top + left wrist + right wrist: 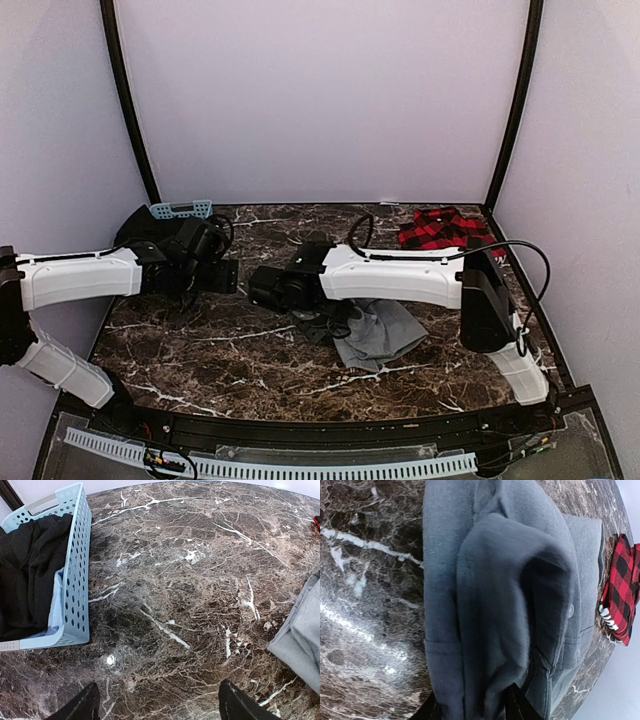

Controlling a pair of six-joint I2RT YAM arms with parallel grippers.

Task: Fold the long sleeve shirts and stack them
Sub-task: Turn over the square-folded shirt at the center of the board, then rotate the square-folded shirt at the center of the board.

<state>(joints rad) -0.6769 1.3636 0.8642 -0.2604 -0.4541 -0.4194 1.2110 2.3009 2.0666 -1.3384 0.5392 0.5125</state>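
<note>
Right now your right fingers [515,711] stand partly apart with a fold of the grey shirt [510,605] between them, and you cannot tell whether they pinch it. The rest of that shirt lies rumpled on the tabletop [365,580], the red-and-black plaid shirt [620,595] near it. Your left fingers [80,706] are spread wide over the tabletop, a pale blue basket [77,580] holding black cloth [30,570] to their left.

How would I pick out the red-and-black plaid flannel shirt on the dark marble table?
Start at the dark marble tabletop and look to its far right corner. The bunched red-and-black plaid flannel shirt lies there; its checks set it apart from the plain grey shirt nearer mid-table.
</note>
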